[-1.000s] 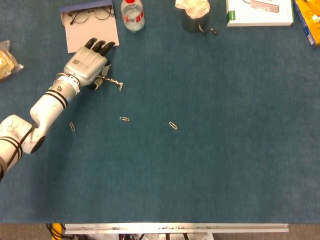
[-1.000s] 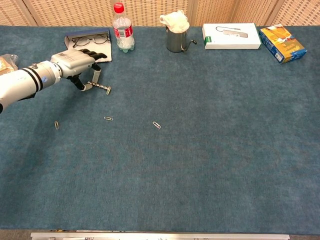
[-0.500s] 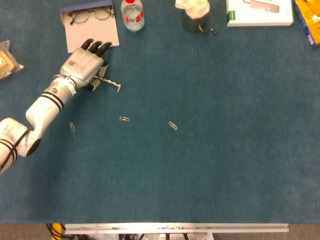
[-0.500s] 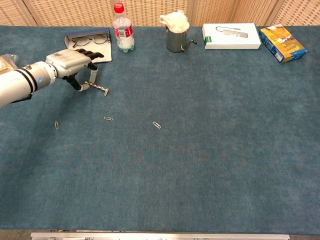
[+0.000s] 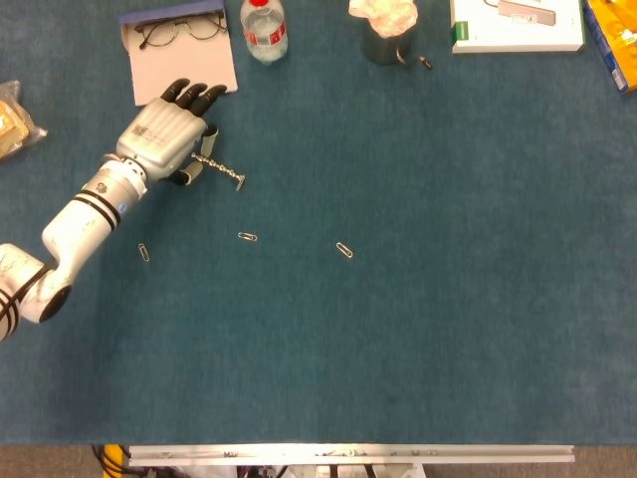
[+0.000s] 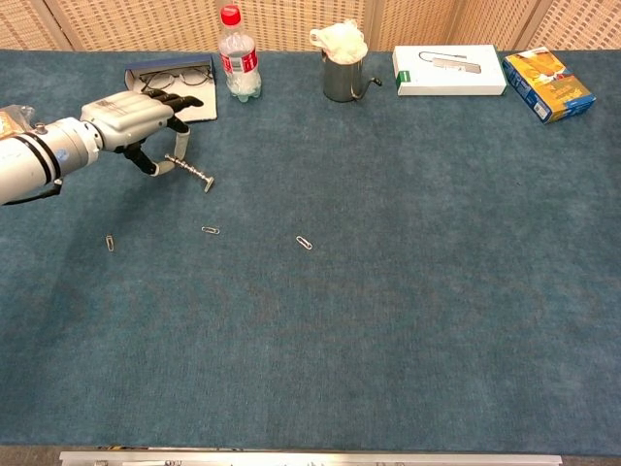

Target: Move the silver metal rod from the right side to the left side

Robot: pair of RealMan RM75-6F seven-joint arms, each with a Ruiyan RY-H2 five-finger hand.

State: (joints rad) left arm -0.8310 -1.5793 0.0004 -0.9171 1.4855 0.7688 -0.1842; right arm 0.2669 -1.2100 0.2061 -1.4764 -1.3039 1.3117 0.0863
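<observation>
The silver metal rod [image 5: 221, 171] is short and thin, and it sits at the left of the blue table. My left hand [image 5: 167, 136] pinches its near end between thumb and a finger. The rod's free end slopes down to the right, close to the cloth. In the chest view the rod [image 6: 194, 173] sticks out below the left hand [image 6: 131, 115], whose other fingers reach toward the glasses case. Whether the rod's tip touches the table I cannot tell. My right hand is in neither view.
A white case with glasses [image 5: 179, 40] lies just beyond the hand, beside a water bottle [image 5: 263, 28]. A metal cup [image 5: 383, 35], a white box [image 5: 518, 25] and a yellow packet [image 5: 612, 30] line the far edge. Paper clips [image 5: 247, 237] [image 5: 344, 250] [image 5: 144, 253] lie nearby. A wrapped snack [image 5: 15, 124] is far left.
My left arm has drawn back a little to the left with the rod. The rod's free end has tipped lower toward the table.
</observation>
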